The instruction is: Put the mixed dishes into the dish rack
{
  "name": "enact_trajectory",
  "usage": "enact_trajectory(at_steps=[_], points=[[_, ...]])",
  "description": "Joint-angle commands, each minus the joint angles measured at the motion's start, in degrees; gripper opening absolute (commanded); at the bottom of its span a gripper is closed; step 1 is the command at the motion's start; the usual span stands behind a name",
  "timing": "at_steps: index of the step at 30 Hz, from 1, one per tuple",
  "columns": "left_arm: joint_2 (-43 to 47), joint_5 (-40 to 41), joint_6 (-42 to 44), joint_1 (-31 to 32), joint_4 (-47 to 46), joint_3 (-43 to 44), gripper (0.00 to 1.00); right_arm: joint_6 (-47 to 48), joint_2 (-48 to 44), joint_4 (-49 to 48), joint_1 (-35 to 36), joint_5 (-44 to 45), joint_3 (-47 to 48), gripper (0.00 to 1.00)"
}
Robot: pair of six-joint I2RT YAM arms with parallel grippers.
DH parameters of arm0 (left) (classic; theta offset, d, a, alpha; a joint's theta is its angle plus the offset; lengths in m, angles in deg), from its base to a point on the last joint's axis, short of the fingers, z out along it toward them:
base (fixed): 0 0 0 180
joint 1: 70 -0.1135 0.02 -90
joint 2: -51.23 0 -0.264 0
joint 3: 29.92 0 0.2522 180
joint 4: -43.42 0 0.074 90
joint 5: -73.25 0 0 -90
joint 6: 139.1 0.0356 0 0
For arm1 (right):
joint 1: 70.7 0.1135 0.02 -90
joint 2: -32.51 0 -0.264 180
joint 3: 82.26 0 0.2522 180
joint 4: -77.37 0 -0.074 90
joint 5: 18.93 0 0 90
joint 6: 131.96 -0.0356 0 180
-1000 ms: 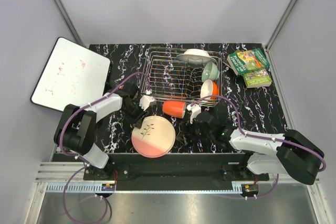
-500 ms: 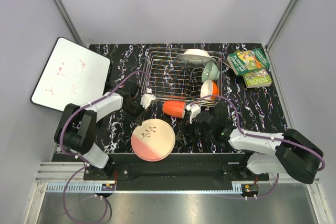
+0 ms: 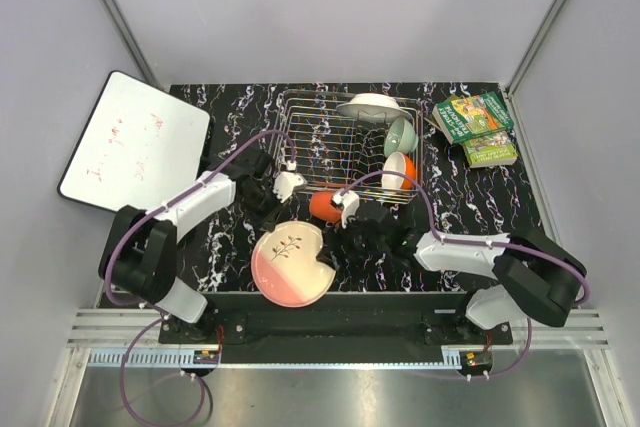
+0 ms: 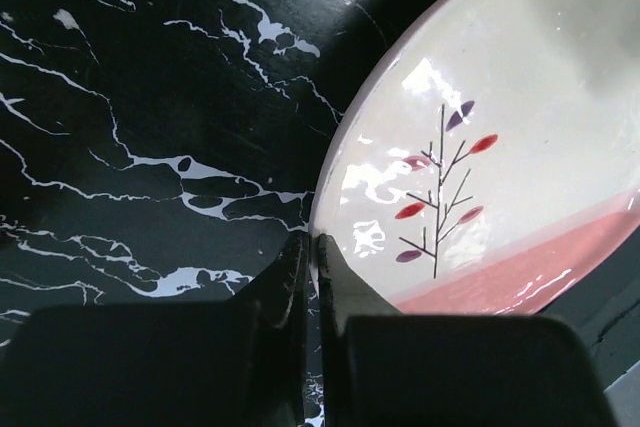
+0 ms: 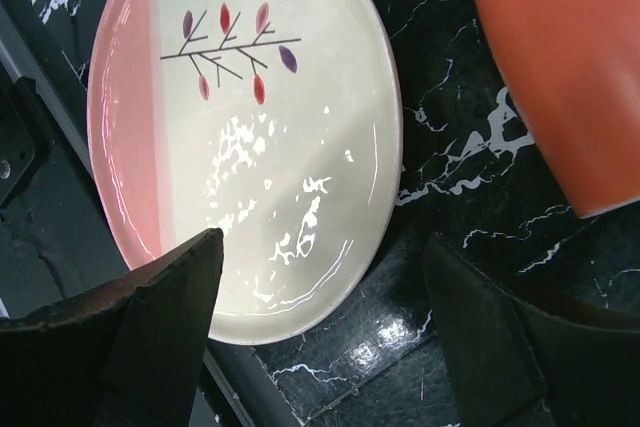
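On the black marbled tabletop [image 3: 500, 197], the left gripper [image 4: 312, 252] pinches the pink sprig plate [image 4: 500, 127] by its rim. The right gripper [image 5: 318, 327] gapes wide above it, beside the orange mug [image 5: 570, 57].

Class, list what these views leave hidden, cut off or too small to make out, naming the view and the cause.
- Whiteboard writing: top view, too small to read.
- Orange mug: right wrist view, cut off by the frame corner.
- Pink plate rim at the left gripper: left wrist view, shut fingers cover the contact.
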Motion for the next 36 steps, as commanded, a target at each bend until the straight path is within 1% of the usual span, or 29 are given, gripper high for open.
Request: enact_trajectory(at_steps=[1, 8, 14, 17, 19, 22, 23, 26, 28, 29, 30, 32, 33, 36], points=[[4.0, 1.37, 1.19, 1.16, 0.68, 2.27, 0.0, 2.53, 1.6, -3.8, 0.34, -2.4, 2.18, 0.88], [5.94, 2.34, 1.63, 2.4, 0.68, 2.0, 0.0, 2.71, 3.8, -5.73, -1.94, -5.55, 2.01, 0.88], [5.85, 2.95, 1.28, 3.89, 0.68, 3.14, 0.0, 4.03, 8.1, -7.23, -3.18, -13.55, 4.55, 0.87], [5.67, 3.3, 1.1, 4.68, 0.59, 3.49, 0.0, 4.82, 10.3, -7.06, -3.62, -19.42, 6.4, 0.84], [5.67, 3.65, 1.01, 4.95, 0.5, 3.58, 0.0, 4.73, 11.53, -7.14, -4.06, -20.93, 7.28, 0.81], [5.67, 3.92, 0.75, 5.3, 0.42, 4.19, 0.0, 4.47, 12.67, -7.49, -4.76, -23.05, 7.81, 0.72], [5.67, 3.92, 0.75, 5.39, 0.5, 4.29, 0.0, 4.29, 12.77, -7.76, -4.94, -24.09, 7.81, 0.68], [5.59, 4.27, 0.75, 5.83, 0.33, 4.9, 0.0, 4.12, 13.21, -8.2, -5.81, -25.94, 7.81, 0.61], [5.59, 4.45, 0.57, 6.18, 0.42, 5.42, 0.0, 3.94, 13.64, -8.46, -6.52, -26.65, 7.81, 0.55], [5.5, 4.45, 0.4, 6.27, 0.33, 5.69, 0.0, 3.59, 13.73, -8.81, -6.69, -27.44, 7.81, 0.51], [5.5, 4.53, 0.31, 6.53, 0.41, 5.95, 0.0, 3.5, 13.99, -8.9, -6.87, -27.88, 7.89, 0.42], [5.5, 4.62, 0.05, 6.88, 0.33, 6.13, 0.0, 3.33, 14.26, -8.9, -7.13, -28.76, 8.16, 0.31], [5.59, 4.88, 0.05, 7.23, 0.33, 6.31, 0.0, 3.33, 14.43, -8.73, -7.05, -29.02, 8.51, 0.23], [5.59, 5.41, -0.04, 7.85, 0.41, 6.66, 0.0, 3.24, 15.49, -7.94, -7.4, -30.52, 9.47, 0.11]])
